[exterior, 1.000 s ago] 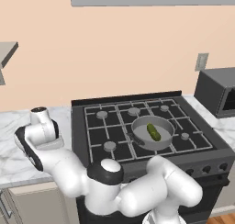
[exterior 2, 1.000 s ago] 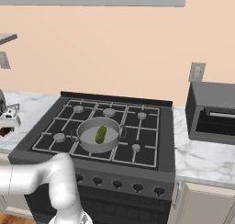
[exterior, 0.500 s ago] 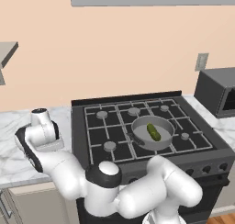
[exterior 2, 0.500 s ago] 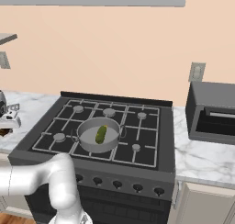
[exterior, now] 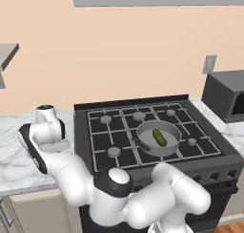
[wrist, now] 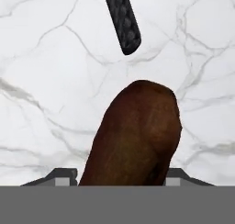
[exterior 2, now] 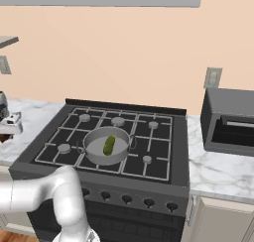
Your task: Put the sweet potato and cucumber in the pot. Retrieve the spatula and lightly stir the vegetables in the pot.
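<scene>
A: Left of the stove (exterior: 143, 132), over the marble counter (wrist: 50, 71), the gripper (wrist: 120, 177) stands with its jaws closed against the flanks of the sweet potato (wrist: 133, 136). Which step is this?

B: The first, half done. The cucumber (exterior: 159, 137) already lies in the pot (exterior: 143, 137) on the front centre burner; the sweet potato is grasped, but I cannot tell whether it has left the counter.

A: And the dark bar just beyond the sweet potato?

B: The black handle of the spatula (wrist: 122, 19), lying on the marble, untouched.

A: What does the next move call for?

B: Probably a lift clear of the counter, a carry rightward over the grates, and release above the pot beside the cucumber.
</scene>
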{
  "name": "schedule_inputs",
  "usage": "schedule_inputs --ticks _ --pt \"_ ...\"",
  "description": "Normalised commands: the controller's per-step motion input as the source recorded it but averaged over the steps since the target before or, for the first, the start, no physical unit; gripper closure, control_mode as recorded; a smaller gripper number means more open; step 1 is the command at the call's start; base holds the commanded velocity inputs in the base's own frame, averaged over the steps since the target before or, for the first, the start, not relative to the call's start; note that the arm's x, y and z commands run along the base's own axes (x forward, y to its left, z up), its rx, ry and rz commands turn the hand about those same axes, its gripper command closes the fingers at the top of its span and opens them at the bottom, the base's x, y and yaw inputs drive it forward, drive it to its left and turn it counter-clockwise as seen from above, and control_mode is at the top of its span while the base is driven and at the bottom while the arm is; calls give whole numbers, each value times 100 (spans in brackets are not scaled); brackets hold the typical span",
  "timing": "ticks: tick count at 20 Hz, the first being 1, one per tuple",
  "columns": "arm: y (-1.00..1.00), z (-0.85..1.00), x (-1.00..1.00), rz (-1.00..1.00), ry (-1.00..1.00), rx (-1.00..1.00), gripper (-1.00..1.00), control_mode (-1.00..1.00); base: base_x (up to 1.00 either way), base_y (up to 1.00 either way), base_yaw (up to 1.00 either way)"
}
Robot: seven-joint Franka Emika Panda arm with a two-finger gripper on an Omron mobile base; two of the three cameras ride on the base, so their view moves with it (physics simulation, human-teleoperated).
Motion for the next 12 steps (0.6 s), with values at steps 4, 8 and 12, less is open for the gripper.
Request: schedule_inputs --ticks 4,8,12 --pt "-80 66 -19 -6 -12 23 100 -100 0 0 0" --pt "-100 32 -14 -8 -5 21 100 -100 0 0 0" --pt "-83 70 -33 -1 0 3 100 -100 0 0 0"
